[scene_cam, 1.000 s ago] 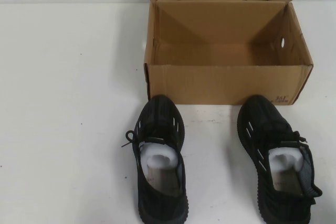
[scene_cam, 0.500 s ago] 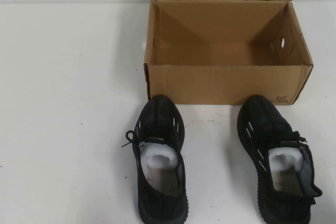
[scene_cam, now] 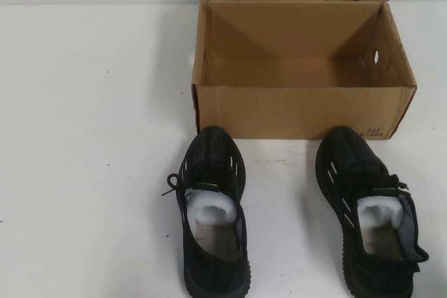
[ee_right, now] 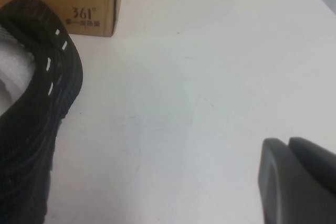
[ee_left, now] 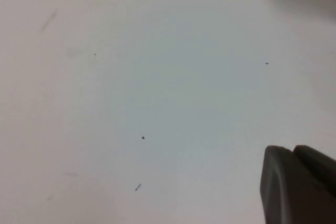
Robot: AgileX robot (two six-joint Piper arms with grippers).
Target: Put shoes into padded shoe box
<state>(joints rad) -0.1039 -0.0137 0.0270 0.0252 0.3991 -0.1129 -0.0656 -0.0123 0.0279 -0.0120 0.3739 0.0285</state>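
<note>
Motionless left gripper (ee_left: 297, 184), right gripper (ee_right: 295, 179) over table (ee_left: 157, 77)

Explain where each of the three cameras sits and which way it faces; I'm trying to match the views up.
High view: raised, robot's side, angled down at the shoe box and both sneakers; no arm shows.
Left wrist view: on the left arm, facing bare table; left gripper at the corner.
Right wrist view: on the right arm, beside the right sneaker; right gripper shows.
Shared: right sneaker and box corner print.
</note>
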